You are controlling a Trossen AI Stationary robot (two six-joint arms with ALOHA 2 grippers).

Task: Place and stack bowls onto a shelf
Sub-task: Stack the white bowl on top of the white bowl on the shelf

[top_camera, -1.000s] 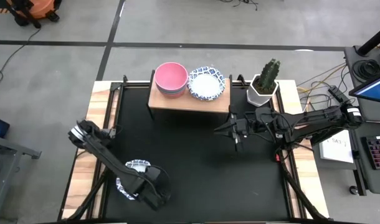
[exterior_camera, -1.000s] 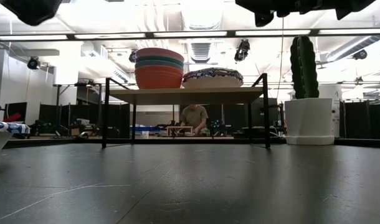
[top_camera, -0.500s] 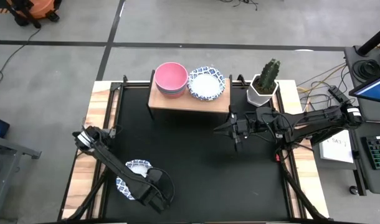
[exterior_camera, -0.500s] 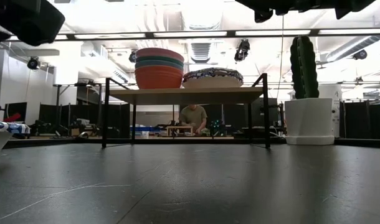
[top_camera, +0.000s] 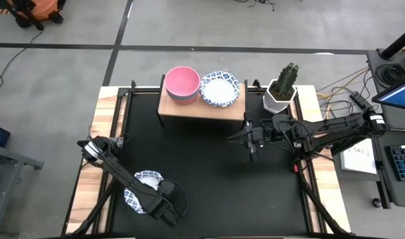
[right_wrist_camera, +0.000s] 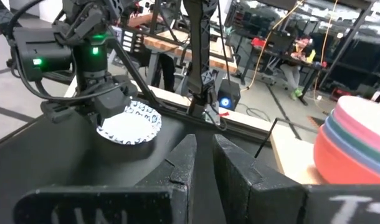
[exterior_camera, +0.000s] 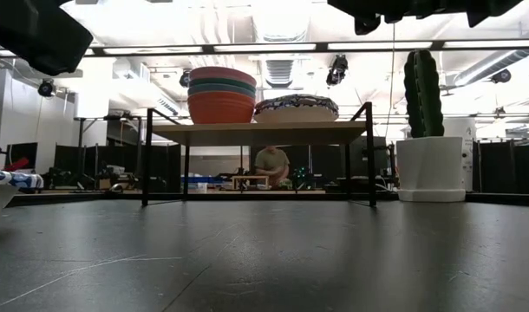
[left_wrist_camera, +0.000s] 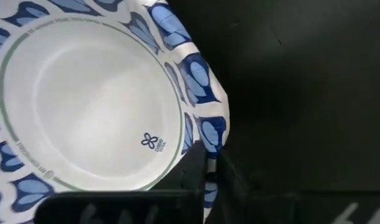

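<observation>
High view shows our left gripper [top_camera: 151, 196] over a patterned bowl [top_camera: 140, 192], finger state untellable; right fingers [right_wrist_camera: 202, 163] slightly open.

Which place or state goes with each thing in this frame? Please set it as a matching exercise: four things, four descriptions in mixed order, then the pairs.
Things:
1. stack of plain bowls
2. patterned bowl at the table's front left
3. cactus pot
4. right hand

Places or states:
A. held at its rim by the left hand
B. on the shelf, pink bowl on top
C. slightly open, holding nothing, in front of the shelf's right end
D. on the table at the right of the shelf

Pairs: 1-B, 2-A, 3-D, 4-C
</observation>
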